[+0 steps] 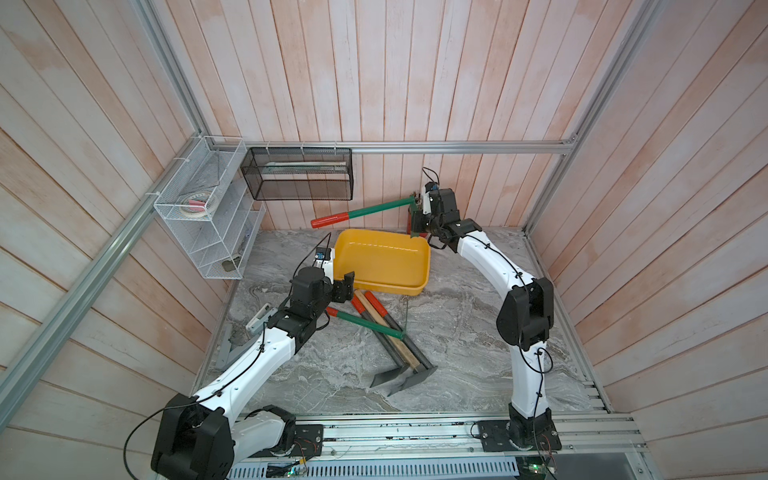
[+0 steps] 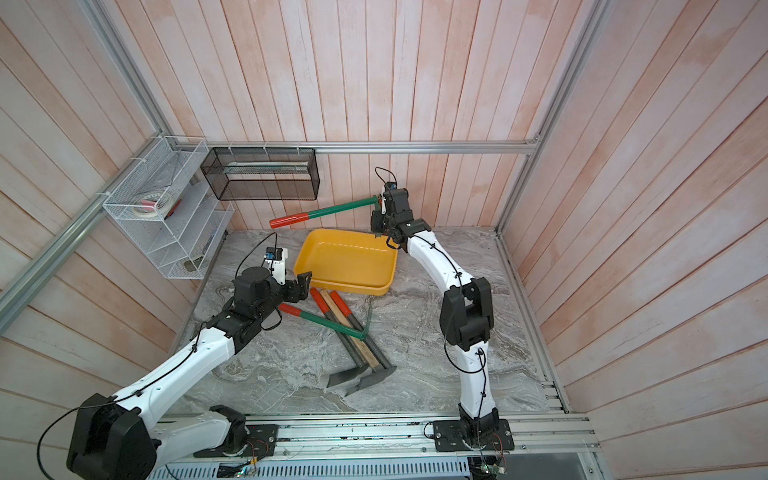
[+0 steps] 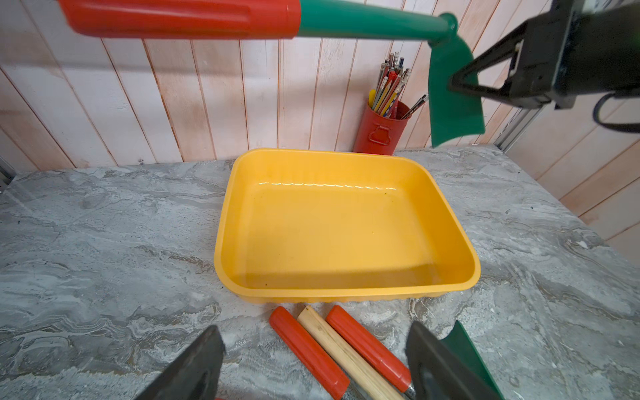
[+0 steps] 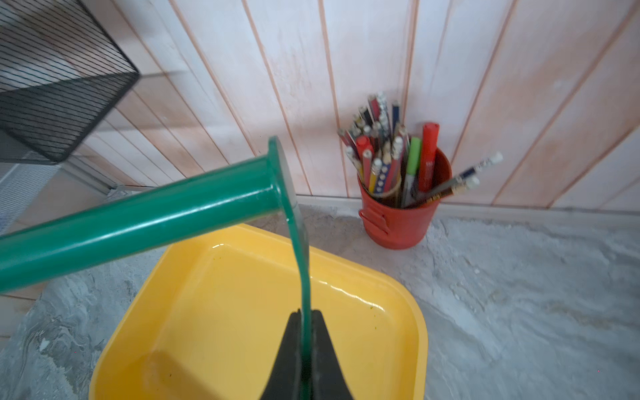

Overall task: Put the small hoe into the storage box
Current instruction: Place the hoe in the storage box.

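carrying step: right gripper [image 4: 305, 313] pinches the small hoe [image 4: 138, 221] by its blade above the storage box [image 4: 214, 329], left gripper [image 3: 315, 332] wide and empty; next, lower and release

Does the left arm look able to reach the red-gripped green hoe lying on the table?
Probably yes: the open left tool hovers nearby, and that green hoe lies uncovered atop the other handles.

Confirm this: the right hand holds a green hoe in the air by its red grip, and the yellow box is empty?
Wrong spot: the right hand pinches the green hoe by its blade, not the red grip, as the right wrist view shows. The rest holds.
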`<state>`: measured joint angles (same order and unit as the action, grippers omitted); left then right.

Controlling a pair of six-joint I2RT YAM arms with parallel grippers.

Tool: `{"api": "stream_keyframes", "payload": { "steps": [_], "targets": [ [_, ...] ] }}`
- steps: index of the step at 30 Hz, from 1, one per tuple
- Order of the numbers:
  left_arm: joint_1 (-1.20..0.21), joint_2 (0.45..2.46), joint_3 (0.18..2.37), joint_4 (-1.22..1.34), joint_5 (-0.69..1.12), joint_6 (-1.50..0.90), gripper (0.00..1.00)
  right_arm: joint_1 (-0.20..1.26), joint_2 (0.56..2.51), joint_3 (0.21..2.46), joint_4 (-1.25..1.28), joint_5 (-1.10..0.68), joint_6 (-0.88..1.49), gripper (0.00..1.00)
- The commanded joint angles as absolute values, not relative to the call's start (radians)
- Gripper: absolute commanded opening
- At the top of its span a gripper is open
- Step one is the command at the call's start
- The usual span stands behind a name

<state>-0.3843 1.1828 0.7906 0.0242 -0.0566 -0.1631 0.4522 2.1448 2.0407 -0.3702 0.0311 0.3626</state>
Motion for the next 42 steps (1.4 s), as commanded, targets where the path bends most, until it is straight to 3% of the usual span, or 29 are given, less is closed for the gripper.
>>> {"api": "stream_keyframes", "payload": {
  "steps": [1,16,34,38,42],
  "targets": [
    [-0.379,1.193,0.772,0.063,-0.036,-0.186,0.85,0.485,2.184,2.042,-0.478,0.123,0.533,0.0],
    [-0.38,1.143,0.757,0.035,-0.06,-0.183,0.85,0.459,2.302,2.01,-0.432,0.166,0.708,0.0],
    [-0.377,1.138,0.781,-0.002,-0.081,-0.175,0.85,0.423,2.484,2.206,-0.45,0.159,0.636,0.0],
    [-0.377,1.154,0.784,0.0,-0.075,-0.176,0.85,0.42,2.474,2.181,-0.42,0.105,0.587,0.22],
    [-0.377,1.158,0.781,0.0,-0.063,-0.178,0.85,0.42,2.432,2.137,-0.381,0.094,0.547,0.3]
  ]
}}
